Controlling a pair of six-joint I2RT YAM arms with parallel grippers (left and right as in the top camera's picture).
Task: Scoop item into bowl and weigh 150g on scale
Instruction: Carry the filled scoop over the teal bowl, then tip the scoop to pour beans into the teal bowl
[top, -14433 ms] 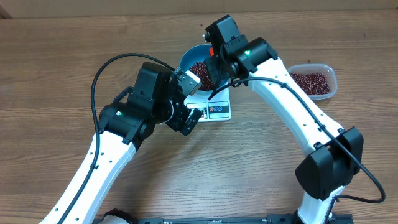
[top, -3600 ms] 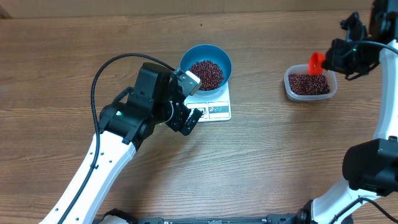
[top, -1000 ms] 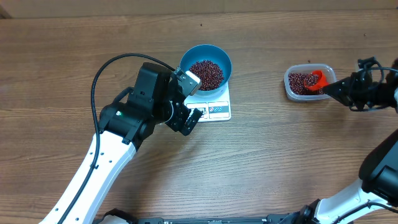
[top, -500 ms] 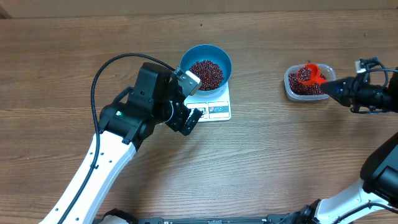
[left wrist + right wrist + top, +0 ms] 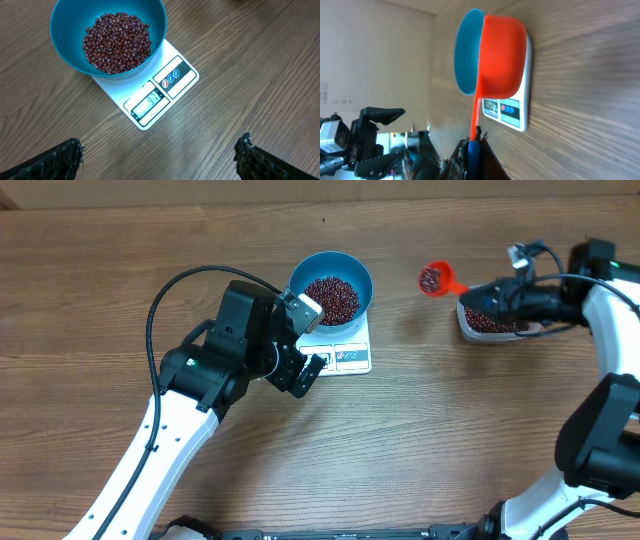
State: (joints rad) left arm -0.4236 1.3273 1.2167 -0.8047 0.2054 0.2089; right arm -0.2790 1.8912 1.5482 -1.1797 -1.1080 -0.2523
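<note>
Overhead: right fingers (image 5: 492, 293) pinching laden scoop (image 5: 434, 278) at 3 o'clock of bowl (image 5: 296, 280), well apart; left fingers (image 5: 60, 160) spread at 8 o'clock of scale (image 5: 345, 356). Beans (image 5: 331, 298) heaped in bowl atop scale. Risks spilling onto surface (image 5: 150, 240) if tilted early, or overshooting target weight.

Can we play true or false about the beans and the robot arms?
1. The blue bowl sits on the white scale. True.
2. The orange scoop is empty. False: it carries beans.
3. The right gripper holds the scoop's handle. True.
4. The left gripper is shut. False: it is open, holding nothing.
5. The scoop is over the bowl. False: it hovers between the bowl and the clear tub.
</note>
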